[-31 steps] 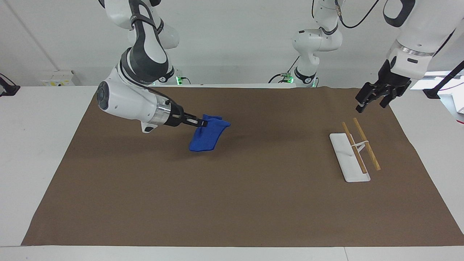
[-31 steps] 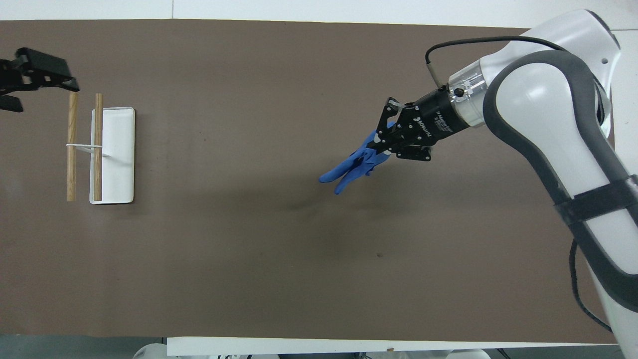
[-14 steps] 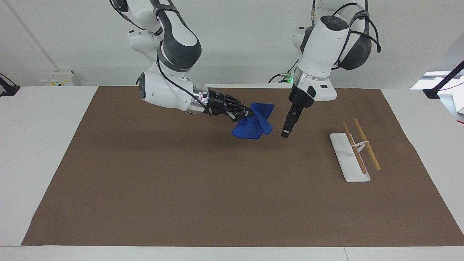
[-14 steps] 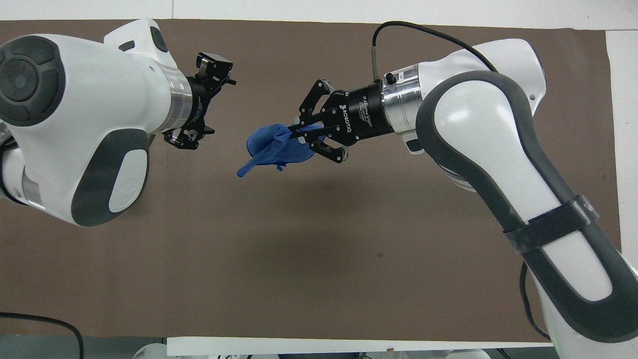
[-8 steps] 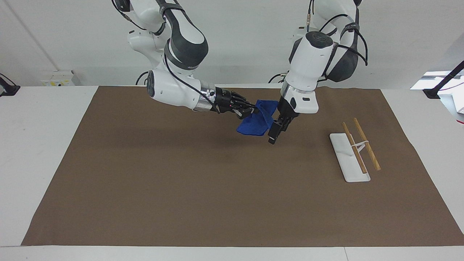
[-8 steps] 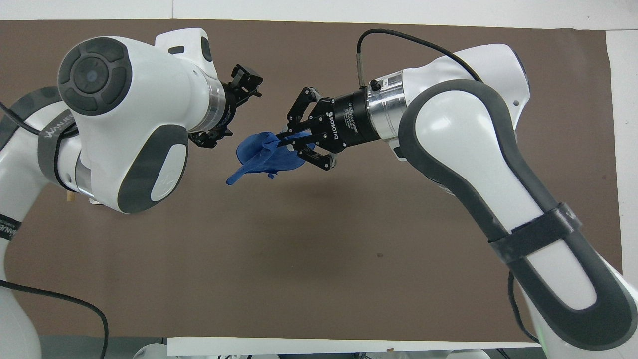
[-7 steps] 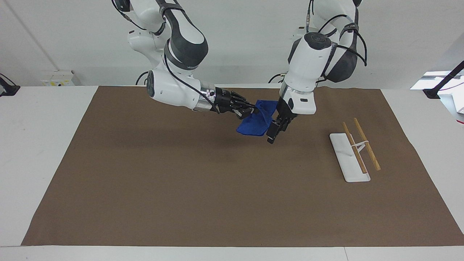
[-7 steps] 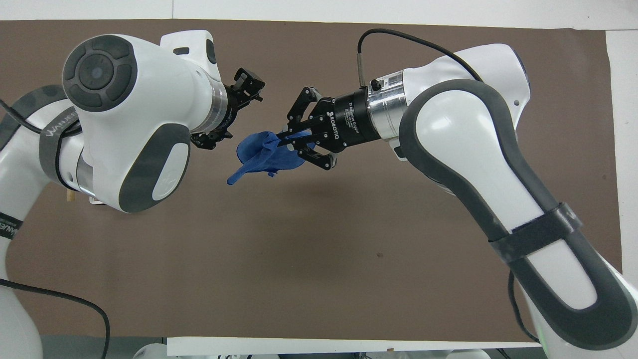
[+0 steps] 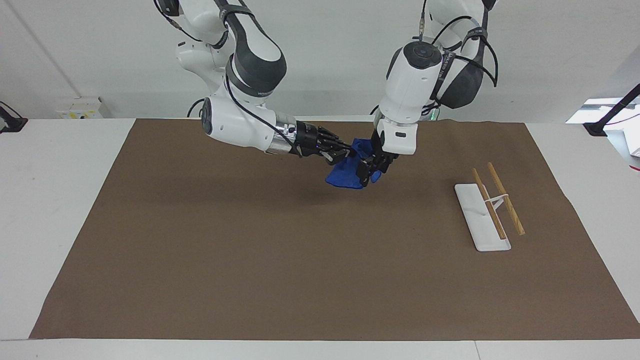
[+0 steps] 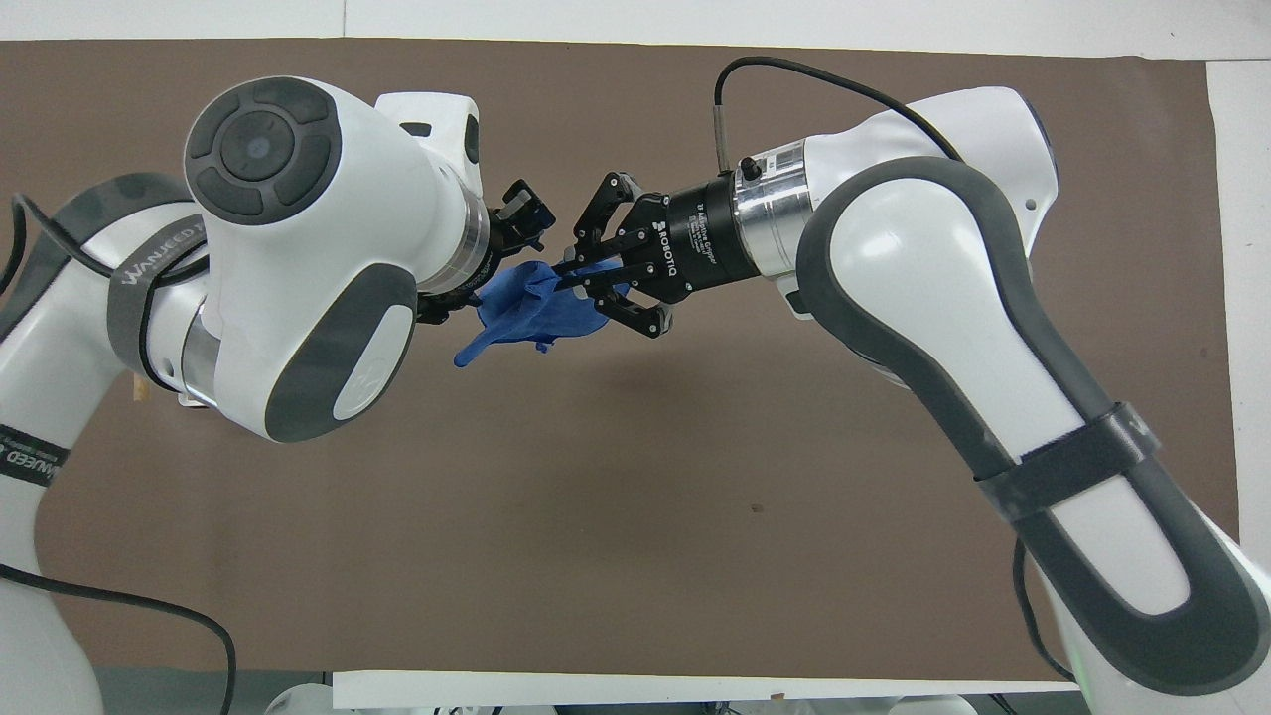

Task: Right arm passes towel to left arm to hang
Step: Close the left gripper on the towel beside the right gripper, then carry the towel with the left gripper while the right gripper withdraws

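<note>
The blue towel [image 9: 344, 177] hangs bunched in the air over the brown mat, between the two arms. My right gripper [image 9: 341, 153] is shut on the towel's upper edge and holds it up; this also shows in the overhead view [image 10: 568, 270], with the towel [image 10: 526, 313] drooping below it. My left gripper [image 9: 369, 173] points down at the towel's side toward the left arm's end. Its fingers look open, with blue cloth showing between them. The towel's loop string does not show.
A white rack base [image 9: 472, 212] with two wooden rods [image 9: 506, 199] stands on the mat [image 9: 300, 260] toward the left arm's end. The left arm hides the rack in the overhead view.
The right gripper has carried the towel up and toward the left arm. The left gripper has moved in from over by the rack until its fingers are at the cloth.
</note>
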`<state>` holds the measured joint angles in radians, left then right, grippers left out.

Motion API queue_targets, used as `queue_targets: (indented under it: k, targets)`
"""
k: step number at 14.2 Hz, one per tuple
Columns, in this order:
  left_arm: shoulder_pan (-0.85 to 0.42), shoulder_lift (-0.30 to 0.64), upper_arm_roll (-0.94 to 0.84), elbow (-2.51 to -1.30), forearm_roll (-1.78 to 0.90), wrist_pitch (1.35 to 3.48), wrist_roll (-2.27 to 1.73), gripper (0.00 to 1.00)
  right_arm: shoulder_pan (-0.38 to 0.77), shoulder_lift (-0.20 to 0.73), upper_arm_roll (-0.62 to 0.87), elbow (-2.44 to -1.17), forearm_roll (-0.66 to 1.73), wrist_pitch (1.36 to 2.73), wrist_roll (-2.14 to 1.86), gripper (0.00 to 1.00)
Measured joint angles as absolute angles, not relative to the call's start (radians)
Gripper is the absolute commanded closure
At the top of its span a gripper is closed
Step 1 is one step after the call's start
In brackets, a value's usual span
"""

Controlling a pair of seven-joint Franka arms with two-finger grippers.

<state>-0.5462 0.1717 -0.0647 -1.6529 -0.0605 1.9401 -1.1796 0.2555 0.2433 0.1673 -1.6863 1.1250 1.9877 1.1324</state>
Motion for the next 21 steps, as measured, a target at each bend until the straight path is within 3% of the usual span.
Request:
queue_targets:
  k: [3, 7, 9, 13, 15, 16, 17, 18, 21]
  targets:
    - [-0.546, 0.172, -0.062, -1.652, -0.061, 1.900, -1.180, 0.34, 0.256, 0.243, 0.167, -1.686, 1.125, 1.988, 1.132, 1.00]
    - [-0.546, 0.171, -0.062, -1.646, -0.070, 1.864, -1.182, 0.72, 0.256, 0.243, 0.167, -1.686, 1.125, 1.988, 1.132, 1.00]
    - [-0.545, 0.171, -0.061, -1.645, -0.087, 1.862, -1.183, 0.86, 0.256, 0.243, 0.167, -1.687, 1.125, 1.988, 1.132, 1.00]
    - [-0.544, 0.171, -0.058, -1.643, -0.092, 1.862, -1.188, 1.00, 0.256, 0.243, 0.167, -1.687, 1.125, 1.988, 1.132, 0.99]
    - [-0.541, 0.172, -0.051, -1.637, -0.092, 1.862, -1.190, 1.00, 0.256, 0.243, 0.167, -1.687, 1.125, 1.988, 1.132, 0.94]
    - [-0.540, 0.172, -0.046, -1.628, -0.092, 1.862, -1.190, 1.00, 0.256, 0.243, 0.167, -1.687, 1.125, 1.988, 1.132, 0.82]
    - [-0.537, 0.172, -0.039, -1.612, -0.092, 1.856, -1.192, 1.00, 0.256, 0.243, 0.167, -1.687, 1.125, 1.988, 1.132, 0.38]
    - [-0.533, 0.172, -0.030, -1.592, -0.086, 1.843, -1.192, 1.00, 0.256, 0.243, 0.167, -1.687, 1.125, 1.988, 1.132, 0.02]
    - [-0.525, 0.171, -0.005, -1.548, -0.006, 1.824, -1.193, 1.00, 0.256, 0.243, 0.167, -1.687, 1.075, 1.988, 1.077, 0.01]
